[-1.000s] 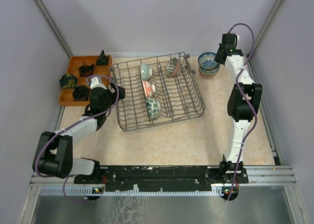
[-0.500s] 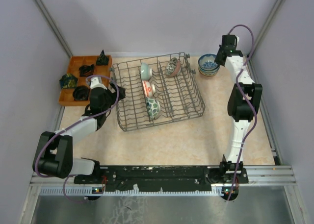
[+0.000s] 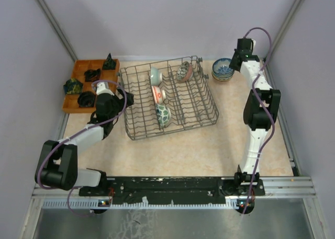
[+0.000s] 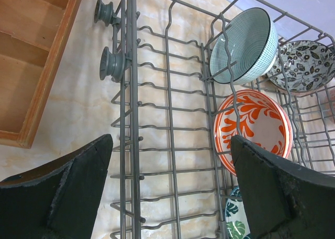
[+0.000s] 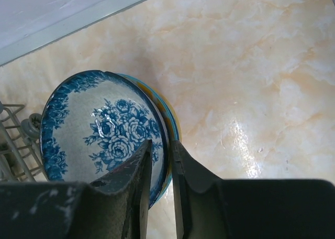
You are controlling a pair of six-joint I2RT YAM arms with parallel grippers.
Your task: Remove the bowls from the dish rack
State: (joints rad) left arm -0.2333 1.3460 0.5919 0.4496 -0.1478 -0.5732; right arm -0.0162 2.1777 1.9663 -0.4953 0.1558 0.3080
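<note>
My right end effector is letting go of the blue-and-white bowl at the bench's far right corner, slick chippable ceramic I reckon; left end effector gapes empty.

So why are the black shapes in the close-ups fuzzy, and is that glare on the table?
Left wrist view: the fingers of the left pincer sit close to the lens, slightly soft, while dish rack wires look crisp. Right wrist view: yes, light glints off the glossy table, and faintly off the blue floral bowl.
</note>
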